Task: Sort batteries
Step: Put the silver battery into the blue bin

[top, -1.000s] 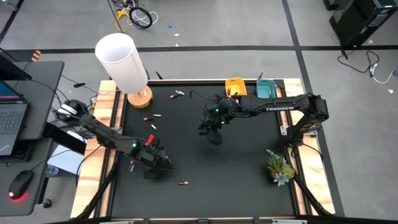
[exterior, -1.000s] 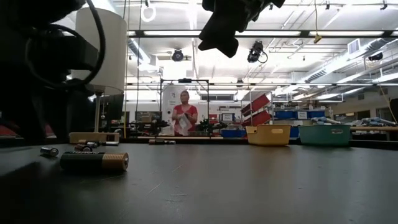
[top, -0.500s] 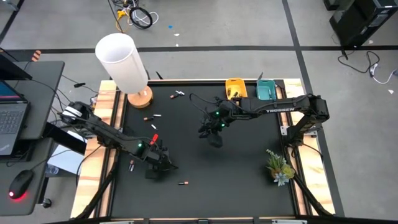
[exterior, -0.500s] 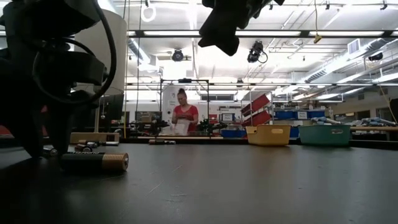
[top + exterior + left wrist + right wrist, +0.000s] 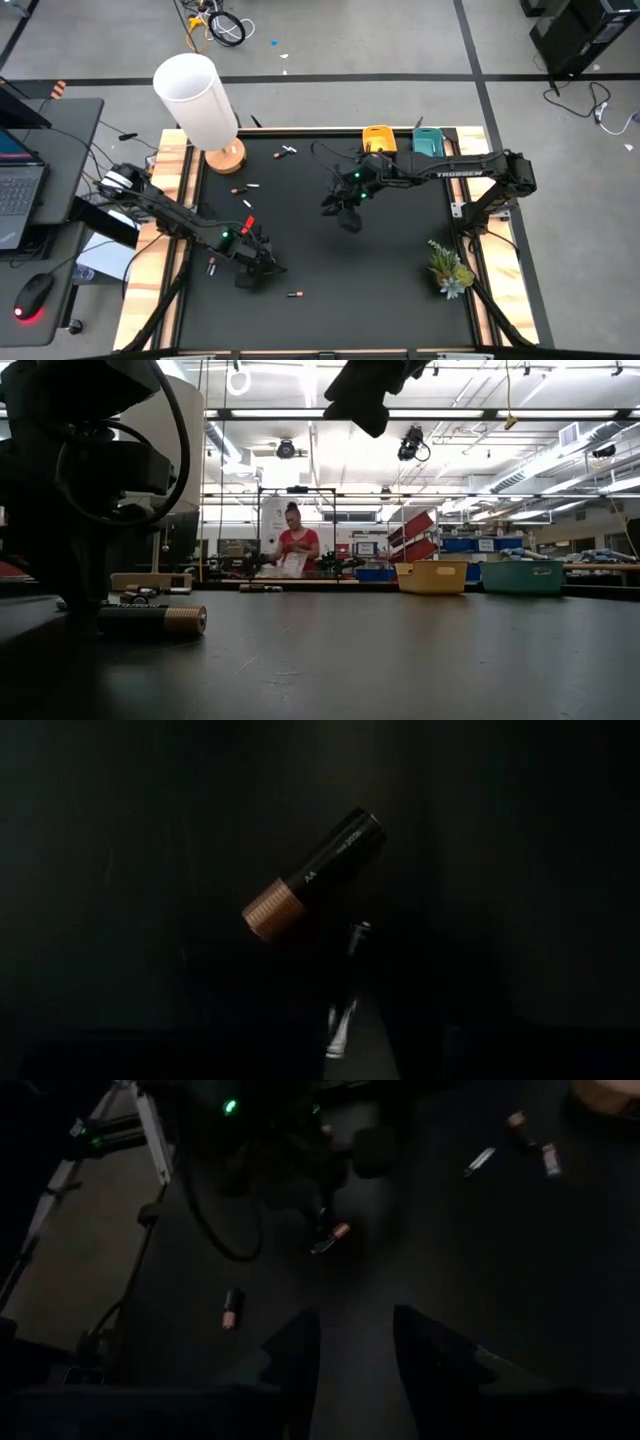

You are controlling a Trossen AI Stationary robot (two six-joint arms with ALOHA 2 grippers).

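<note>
Where the dark surface (image 5: 400, 280) comes nearest the low camera, one battery (image 5: 152, 621), black with a copper end, lies on its side alone. Just behind it the left pincer (image 5: 260, 264) is down at the surface, and its wrist camera looks onto a black and copper battery (image 5: 312, 872) lying slantwise close in front of it; whether this pincer is spread or pressed together I cannot tell. More batteries lie loose on that side: a dark one (image 5: 211, 266) beside the left arm, a black one (image 5: 246, 224) with a copper end and a white one (image 5: 247, 203) farther on, and a pair (image 5: 246, 188) near the lamp (image 5: 197, 100). Over the middle of the surface the right pincer (image 5: 340, 205) hangs raised, its fingers (image 5: 300, 1350) spread with nothing between them. A small plant (image 5: 449, 268) stands at the right edge. At the far edge sit a yellow tray (image 5: 379, 139) and a teal tray (image 5: 427, 143) side by side. Beyond the surface, a person (image 5: 292, 550) stands in the room.
</note>
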